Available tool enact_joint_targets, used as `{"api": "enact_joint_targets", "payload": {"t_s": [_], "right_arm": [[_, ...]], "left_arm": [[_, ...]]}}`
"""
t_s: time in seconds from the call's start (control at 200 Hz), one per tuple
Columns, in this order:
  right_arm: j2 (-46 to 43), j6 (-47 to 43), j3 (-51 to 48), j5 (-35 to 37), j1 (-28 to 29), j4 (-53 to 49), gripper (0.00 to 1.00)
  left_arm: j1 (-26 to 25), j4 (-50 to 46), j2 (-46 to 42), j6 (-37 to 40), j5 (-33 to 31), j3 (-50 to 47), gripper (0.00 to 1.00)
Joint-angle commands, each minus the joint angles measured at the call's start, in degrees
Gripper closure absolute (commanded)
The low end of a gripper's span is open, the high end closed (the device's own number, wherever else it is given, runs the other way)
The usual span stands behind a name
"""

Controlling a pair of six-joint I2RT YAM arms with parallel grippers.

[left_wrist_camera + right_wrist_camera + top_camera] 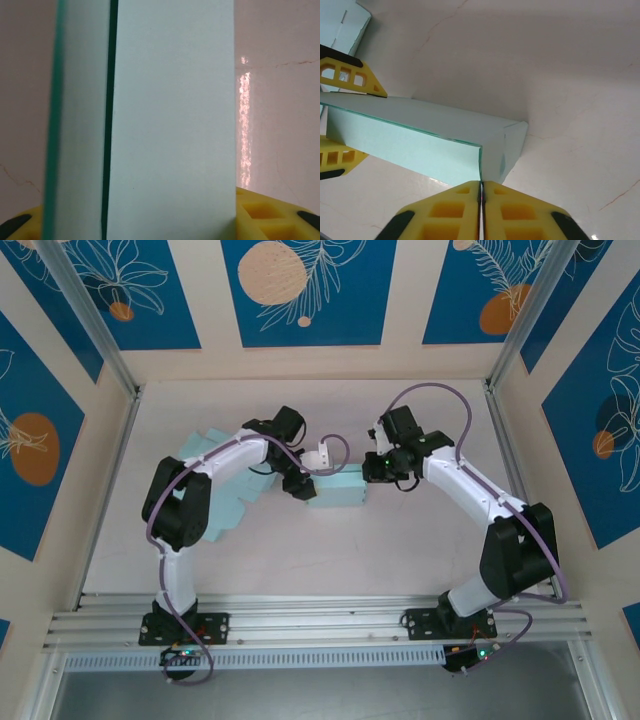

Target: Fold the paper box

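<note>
The pale green paper box [338,488] lies on its side in the middle of the desk [300,560], between the two arms in the top view. The left end effector [297,486] is at the box's left end, half open and clasped around it. In the right wrist view its yellow fingers [351,76] sit at the far left of the frame, one against each side of the box. In the left wrist view a box panel stands upright between the pads and fills the centre of the frame.

The right end effector [372,469] is at the box's right end. Its pads are pressed together at the bottom centre of the right wrist view, with the thin edge of a box wall pinched in the seam. Flat sheets [228,512] of the same pale card lie under the left arm, left of centre.
</note>
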Motion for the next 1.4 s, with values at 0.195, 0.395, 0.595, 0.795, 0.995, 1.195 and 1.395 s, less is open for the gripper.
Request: {"api": "enact_joint_targets", "payload": {"t_s": [0.195,0.395,0.595,0.795,0.995,1.195,1.395], "right_arm": [[0.6,4.3,3.1,-2.1,1.8,-1.2,0.93],[0.9,7.1,4.0,-4.2,1.8,-1.5,0.96],[-0.1,5.0,4.3,-0.1,1.6,-3.2,0.95],[-6.0,-3.4,0.8,0.7,-0.4,-0.1,0.66],[-4.7,-10.7,-0.6,1.3,-2.6,2.3,0.47],[-0.9,-17.0,0.6,-1.3,-3.6,4.6,0.35],[3.8,-18.3,3.2,-2.3,-3.8,2.8,0.47]], "left_arm": [[-0.9,-0.3,-0.8,0.7,-3.2,-1.0,0.53],[-1.5,-0.4,-0.6,0.6,-4.9,-1.1,0.55],[-1.5,-0.7,-0.4,1.1,-5.1,-0.9,0.55],[-1.4,-0.7,-0.2,1.2,-4.8,-0.8,0.55],[-1.3,-1.5,0.2,1.5,-4.3,0.1,0.55],[-1.3,-1.7,0.3,1.5,-4.2,0.2,0.54],[-1.3,-1.7,0.5,1.5,-4.3,0.3,0.54]]}}
